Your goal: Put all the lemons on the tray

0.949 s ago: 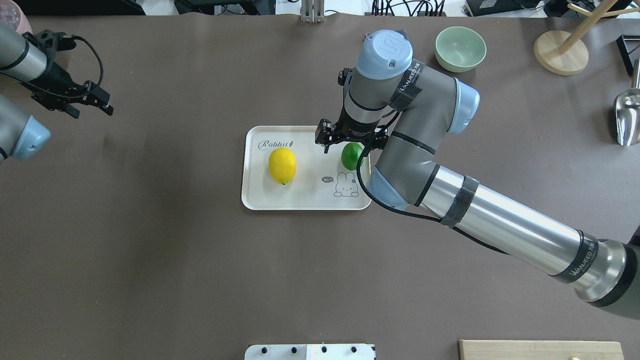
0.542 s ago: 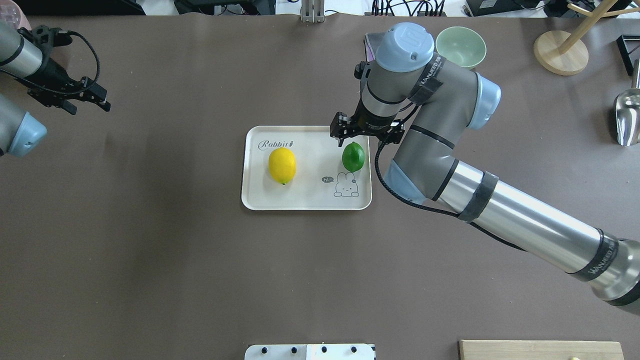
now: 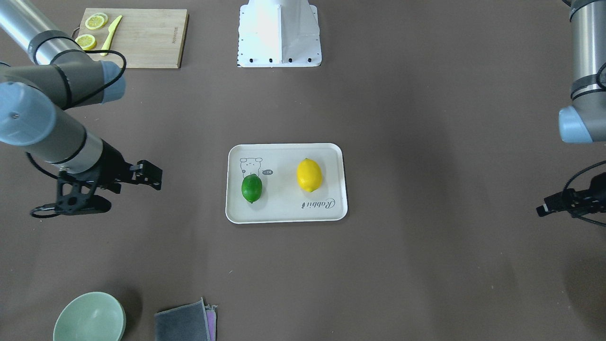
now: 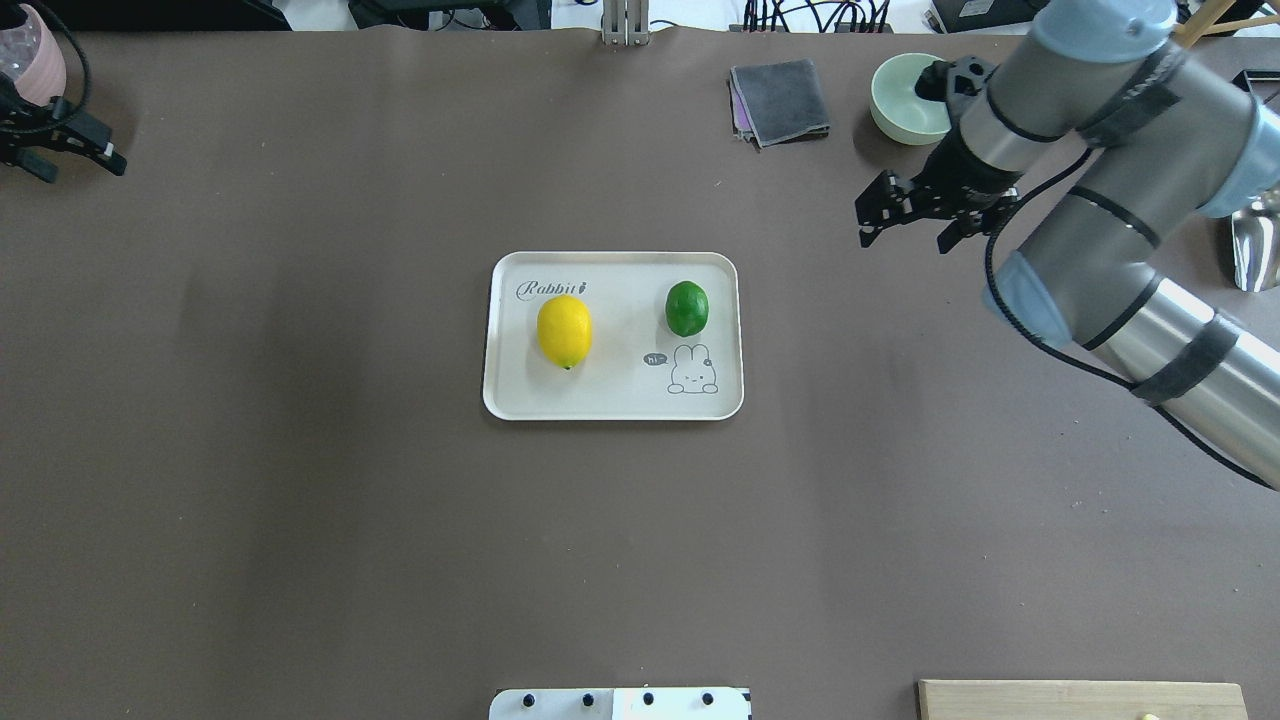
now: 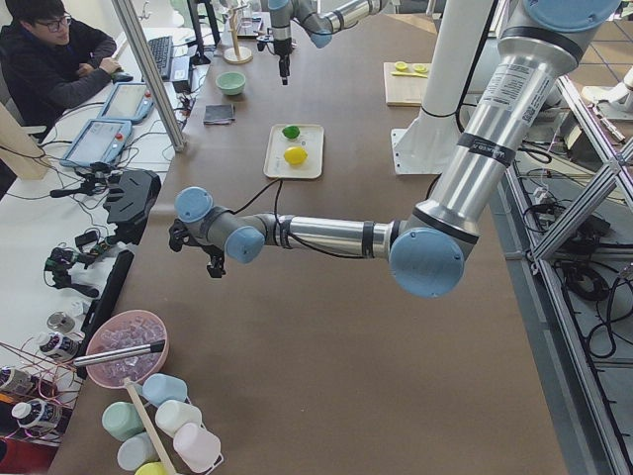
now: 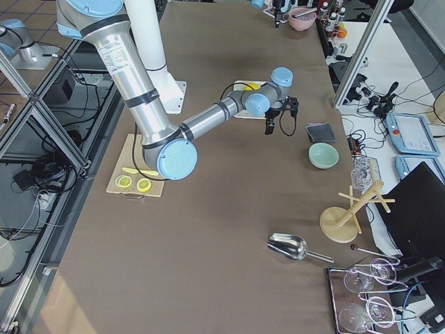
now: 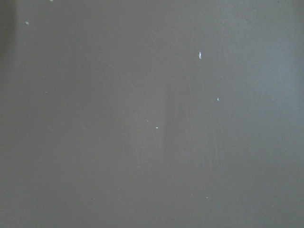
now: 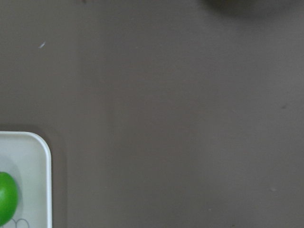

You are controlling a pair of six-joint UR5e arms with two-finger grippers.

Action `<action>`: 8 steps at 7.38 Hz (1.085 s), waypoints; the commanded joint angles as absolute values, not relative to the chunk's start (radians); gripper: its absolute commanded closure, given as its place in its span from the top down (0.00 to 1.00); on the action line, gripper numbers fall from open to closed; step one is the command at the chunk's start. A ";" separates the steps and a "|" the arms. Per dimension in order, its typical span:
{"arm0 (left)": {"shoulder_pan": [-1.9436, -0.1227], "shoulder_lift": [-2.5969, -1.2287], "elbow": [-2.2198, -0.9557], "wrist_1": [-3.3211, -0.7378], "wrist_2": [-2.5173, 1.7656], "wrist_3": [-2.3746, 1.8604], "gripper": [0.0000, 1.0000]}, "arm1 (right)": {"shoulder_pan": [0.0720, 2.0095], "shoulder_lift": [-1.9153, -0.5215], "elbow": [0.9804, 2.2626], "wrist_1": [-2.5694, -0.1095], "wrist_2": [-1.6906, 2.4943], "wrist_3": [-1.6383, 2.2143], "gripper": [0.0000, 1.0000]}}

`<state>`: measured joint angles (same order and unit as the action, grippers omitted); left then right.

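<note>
Brown table (image 4: 300, 520); on it tray (image 4: 622, 335), bowl (image 3: 90, 318), cloth (image 4: 780, 100), cutting board (image 3: 142, 33)

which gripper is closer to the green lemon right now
Right. The right gripper hangs beyond the tray edge nearest the green lemon, by the bowl. The left gripper sits far off at the left end of the table.

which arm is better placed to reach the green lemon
Right: the right end effector hangs nearer the green lemon on the tray; the left end effector sits at the table edge.

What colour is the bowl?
The bowl is pale green, clearest in the front-facing view.
</note>
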<state>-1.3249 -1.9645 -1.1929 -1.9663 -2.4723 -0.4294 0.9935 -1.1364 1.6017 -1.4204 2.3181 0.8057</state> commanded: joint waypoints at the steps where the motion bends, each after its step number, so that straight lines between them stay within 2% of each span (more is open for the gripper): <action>1: -1.438 -1.938 -1.201 -1.831 -2.482 -0.158 0.98 | 1.135 -1.282 1.661 -1.420 2.371 0.589 1.00; 4: -1.532 -1.827 -1.296 -1.727 -2.465 -0.008 0.98 | 1.276 -1.538 1.799 -1.422 2.388 0.335 1.00; 6: -1.539 -1.709 -1.414 -1.671 -2.462 0.017 0.98 | 1.330 -1.652 1.827 -1.422 2.387 0.219 1.00; 8: -1.542 -1.686 -1.436 -1.635 -2.461 0.017 0.98 | 1.431 -1.704 1.822 -1.528 2.387 -0.003 1.00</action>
<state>-1.5392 -1.7024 -1.4197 -1.6597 -2.4618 0.0138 1.3644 -1.6744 1.8212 -1.4527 2.3869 0.1391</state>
